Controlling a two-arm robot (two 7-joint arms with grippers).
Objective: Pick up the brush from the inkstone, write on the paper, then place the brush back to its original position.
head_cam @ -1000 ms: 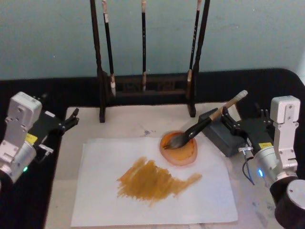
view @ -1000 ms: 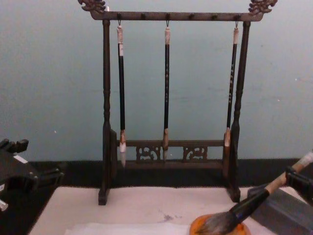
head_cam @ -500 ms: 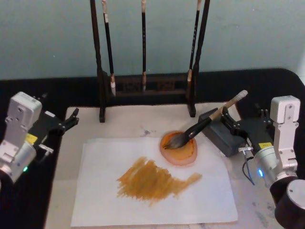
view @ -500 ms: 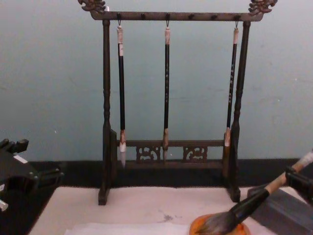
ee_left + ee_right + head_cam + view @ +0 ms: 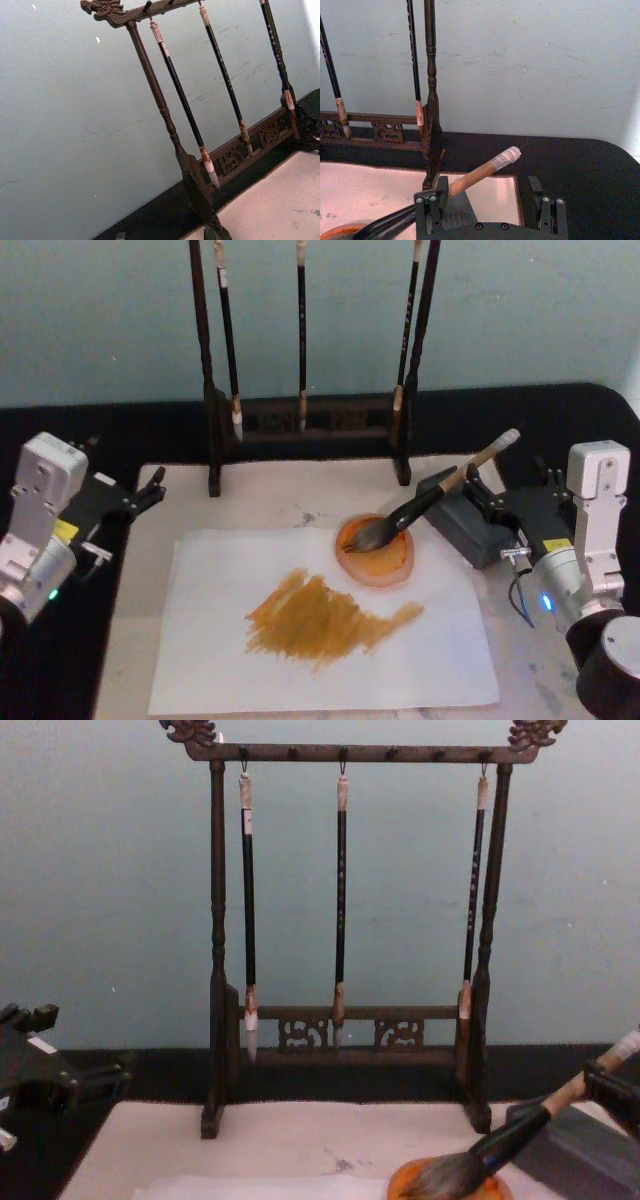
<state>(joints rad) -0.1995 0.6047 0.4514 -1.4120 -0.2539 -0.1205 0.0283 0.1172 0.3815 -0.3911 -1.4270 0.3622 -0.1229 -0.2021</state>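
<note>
The brush point(image 5: 432, 494) lies propped at a slant, its bushy head resting in the orange dish point(image 5: 376, 551) and its handle leaning across the dark grey inkstone point(image 5: 466, 517), the whitish end pointing up and away toward the right claw point(image 5: 497, 503). That claw sits just to the right of the inkstone with its fingers point(image 5: 430, 206) spread wide on either side of the handle, not touching it. The paper point(image 5: 320, 625) lies flat on the cream mat point(image 5: 270, 502), marked with a broad ochre smear point(image 5: 325, 620), the dish sitting on its far right corner. The left claw point(image 5: 148, 490) hangs at the mat's left edge, well apart from the paper, and its fingers stand wide open. Behind, three thin brushes hang from a dark wooden rack point(image 5: 345, 900) on the worktop point(image 5: 560, 420)
</note>
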